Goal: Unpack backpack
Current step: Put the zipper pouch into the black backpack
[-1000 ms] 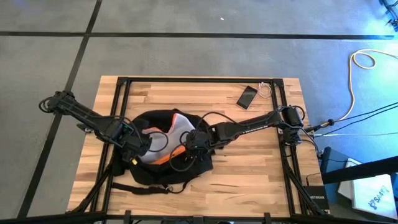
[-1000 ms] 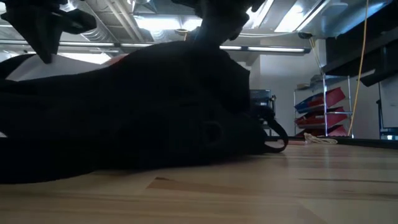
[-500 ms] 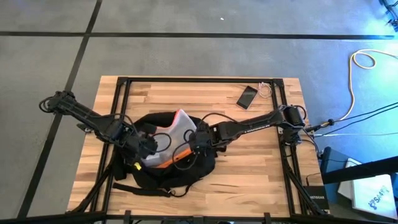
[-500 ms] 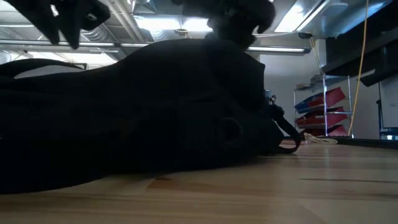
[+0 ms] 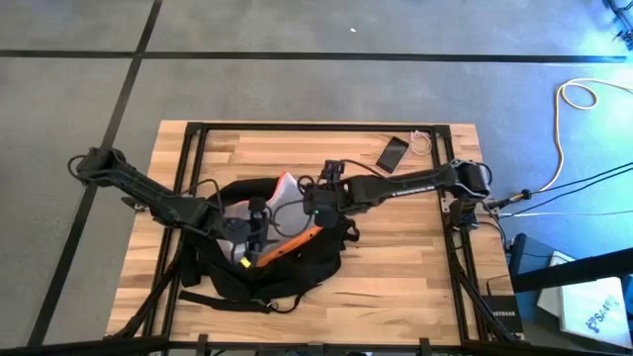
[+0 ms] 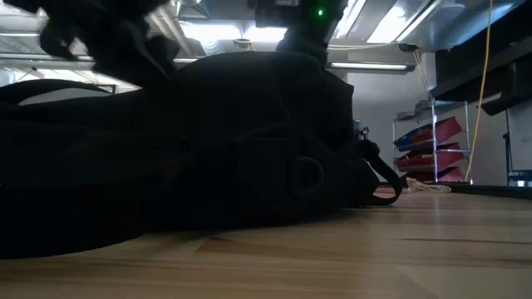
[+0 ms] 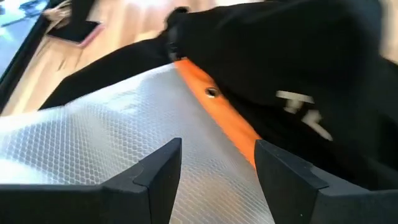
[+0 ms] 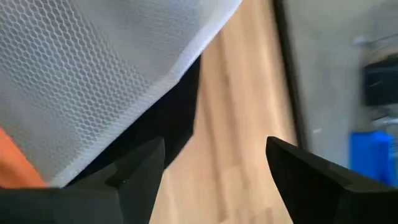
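Note:
The black backpack point(image 5: 282, 267) lies flat on the wooden table, its opening showing a white mesh lining point(image 7: 106, 137) with an orange trim point(image 7: 217, 115). My left gripper point(image 5: 253, 222) stands open over that lining, inside the opening; white lettering point(image 7: 305, 112) shows on the black fabric beyond it. My right gripper point(image 5: 315, 202) hangs open over the backpack's far right edge, with the lining point(image 8: 81, 74), black fabric and bare table below it. In the low view the backpack point(image 6: 208, 158) is a dark mound. My left gripper point(image 7: 217, 146) has its open fingers point(image 7: 155, 171) slanting down close over the mesh lining, beside the orange trim. Whether they touch the lining I cannot tell.
A flat black phone point(image 5: 393, 153) and a small white cable point(image 5: 423, 144) lie at the table's far right. The backpack's straps point(image 5: 223, 297) trail toward the near edge. The black frame rails point(image 5: 193, 168) run along both sides. Bare wood point(image 5: 406, 267) lies right of the backpack.
My left gripper has gone toward the table's right edge and down, tipping more level, farther into the opening. My right gripper has drawn back toward the far edge and turned. Less of the white lining shows now, and more of the orange trim has come into sight.

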Controlling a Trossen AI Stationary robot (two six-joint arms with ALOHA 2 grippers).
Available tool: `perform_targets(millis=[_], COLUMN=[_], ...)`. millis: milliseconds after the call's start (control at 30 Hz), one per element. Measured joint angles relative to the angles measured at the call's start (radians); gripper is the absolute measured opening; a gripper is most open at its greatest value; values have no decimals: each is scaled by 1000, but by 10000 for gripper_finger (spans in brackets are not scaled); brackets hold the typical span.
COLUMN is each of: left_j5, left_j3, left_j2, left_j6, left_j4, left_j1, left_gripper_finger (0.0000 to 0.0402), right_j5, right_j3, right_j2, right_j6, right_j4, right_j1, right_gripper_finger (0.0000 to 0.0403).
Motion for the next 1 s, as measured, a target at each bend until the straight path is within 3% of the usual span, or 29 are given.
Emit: perform_targets(millis=[100,300,700,833,1000], left_j5=[7,137,279,303,305], left_j3=[-53,-68,-68,-68,-68], left_j2=[24,80,191,184,184], left_j6=[-51,-202,-273,-264,-261], left_j4=[133,126,211,209,208], left_j1=[34,81,126,126,124], left_gripper_finger=[186,186,186,186,186], right_j5=[-97,-246,-183,-175,-148], right_j3=[0,0,-1,-1,-1], right_j2=[8,34,155,160,155], right_j6=[24,43,65,64,41], right_j4=[-1,-30,3,42,60], right_j1=[-28,-31,-66,-70,-71], right_gripper_finger=[264,264,258,213,106])
